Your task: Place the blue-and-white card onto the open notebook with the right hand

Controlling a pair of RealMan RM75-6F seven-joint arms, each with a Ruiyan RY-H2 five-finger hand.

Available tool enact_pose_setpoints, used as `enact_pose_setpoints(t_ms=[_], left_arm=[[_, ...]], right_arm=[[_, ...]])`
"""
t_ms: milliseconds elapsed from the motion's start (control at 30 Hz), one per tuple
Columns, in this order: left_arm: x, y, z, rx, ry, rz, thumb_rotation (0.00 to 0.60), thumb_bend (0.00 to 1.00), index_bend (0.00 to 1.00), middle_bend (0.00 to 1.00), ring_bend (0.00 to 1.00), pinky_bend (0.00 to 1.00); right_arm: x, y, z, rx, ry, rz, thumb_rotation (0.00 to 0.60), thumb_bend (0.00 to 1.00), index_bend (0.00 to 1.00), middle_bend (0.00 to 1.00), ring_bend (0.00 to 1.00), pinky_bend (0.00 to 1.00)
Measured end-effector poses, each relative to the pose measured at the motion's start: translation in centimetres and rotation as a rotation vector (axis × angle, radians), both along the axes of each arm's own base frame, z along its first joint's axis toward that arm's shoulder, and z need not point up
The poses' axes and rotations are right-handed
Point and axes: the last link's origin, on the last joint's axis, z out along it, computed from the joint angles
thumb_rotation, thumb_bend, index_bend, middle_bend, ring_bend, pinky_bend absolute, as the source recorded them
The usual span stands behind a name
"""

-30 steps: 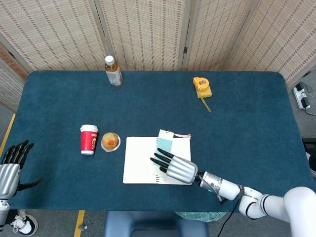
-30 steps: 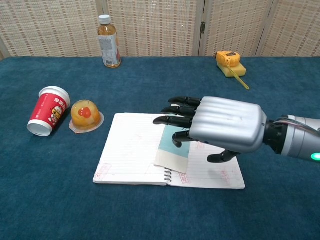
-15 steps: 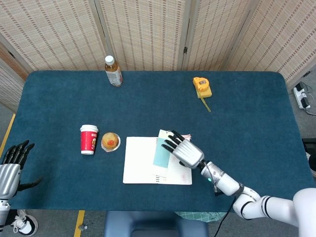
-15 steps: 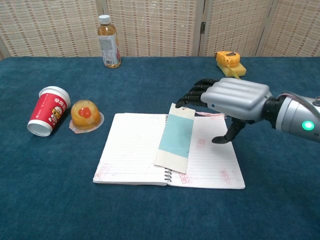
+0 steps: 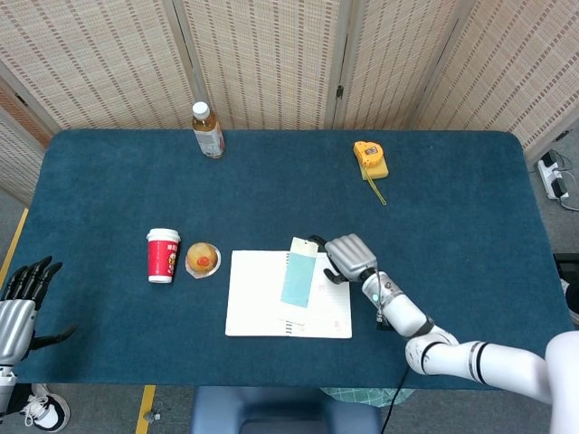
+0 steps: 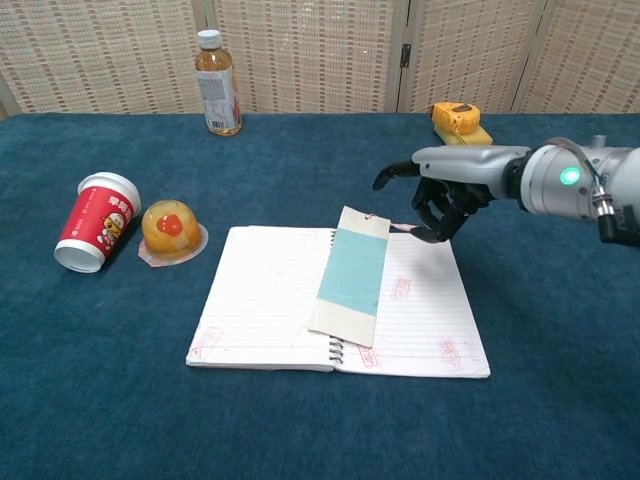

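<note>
You worked in a staged test room, not a home. The dark blue felt-covered table [image 5: 452, 235] stood before woven beige folding screens [image 5: 271, 54], and a white power strip [image 5: 554, 176] lay on the grey floor.

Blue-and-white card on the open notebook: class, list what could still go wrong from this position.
1. The blue-and-white card lies across the open lined notebook with its top edge overhanging the far side; a nudge might tip it off.
2. The right hand hangs just beyond that overhanging end, holding nothing; a careless move could catch the card's tag string.
3. The card's lower end sits over the spiral binding, so it may not lie flat.
</note>
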Motion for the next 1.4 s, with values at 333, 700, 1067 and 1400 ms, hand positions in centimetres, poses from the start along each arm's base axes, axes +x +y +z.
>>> enact_pose_setpoints(t_ms=[333, 700, 1067, 1400], left_arm=[[-0.2, 0.2, 0.2, 0.026, -0.012, 0.018, 0.6, 0.14, 0.12, 0.06, 0.0, 0.0], [-0.5, 0.5, 0.2, 0.028, -0.005, 0.035, 0.6, 0.14, 0.12, 0.06, 0.0, 0.0], [-0.6, 0.5, 0.3, 0.031, -0.007, 0.04, 0.6, 0.14, 0.12, 0.06, 0.0, 0.0], [-0.6, 0.5, 0.4, 0.034, -0.009, 0.043, 0.6, 0.14, 0.12, 0.06, 0.0, 0.0]], right_arm=[[1.8, -2.1, -0.7, 0.104, -0.029, -0.172, 0.577, 0.51, 0.13, 0.93, 0.94, 1.0], [1.0, -4.2, -1.3, 0.118, -0.001, -0.253, 0.58, 0.51, 0.13, 0.93, 0.94, 1.0], [1.8, -4.1, -3.0, 0.16, -0.005, -0.241, 0.578, 0.5, 0.14, 0.93, 0.94, 1.0], [2.4, -3.6, -3.5, 0.199, -0.021, -0.229, 0.575, 0.49, 0.15, 0.93, 0.94, 1.0]])
